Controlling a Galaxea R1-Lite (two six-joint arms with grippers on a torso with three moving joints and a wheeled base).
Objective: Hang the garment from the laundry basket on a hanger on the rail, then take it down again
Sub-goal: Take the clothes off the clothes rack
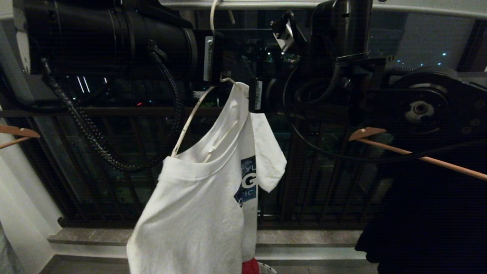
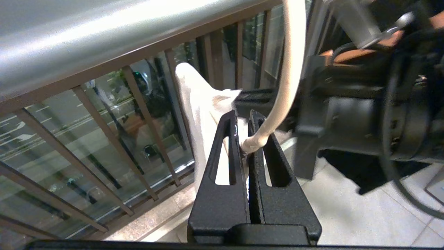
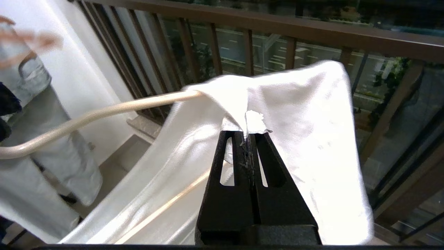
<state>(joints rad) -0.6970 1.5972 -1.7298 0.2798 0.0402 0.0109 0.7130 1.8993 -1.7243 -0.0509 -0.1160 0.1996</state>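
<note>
The white garment (image 1: 201, 213) with its blue logo hangs from the thin white hanger (image 1: 190, 118), one shoulder raised, the other side sagging off the wire. The hanger's hook rises to the pale rail (image 1: 266, 4) at the top. My left gripper (image 2: 242, 116) is shut on the hanger (image 2: 288, 86) at its twisted neck, just under the rail (image 2: 104, 31). My right gripper (image 3: 247, 133) is shut on a pinch of the garment (image 3: 305, 139) at the raised shoulder, beside the hanger wire (image 3: 104, 111). Of the laundry basket (image 1: 268, 268) only a sliver of rim shows at the bottom edge.
A black garment (image 1: 430, 213) on a brown wooden hanger (image 1: 418, 156) hangs close on the right. Another wooden hanger (image 1: 15, 133) pokes in at the left. The dark balcony railing (image 1: 114, 112) stands behind. A red cloth (image 1: 251, 266) lies by the basket. Pale clothes (image 3: 41, 146) hang at the side.
</note>
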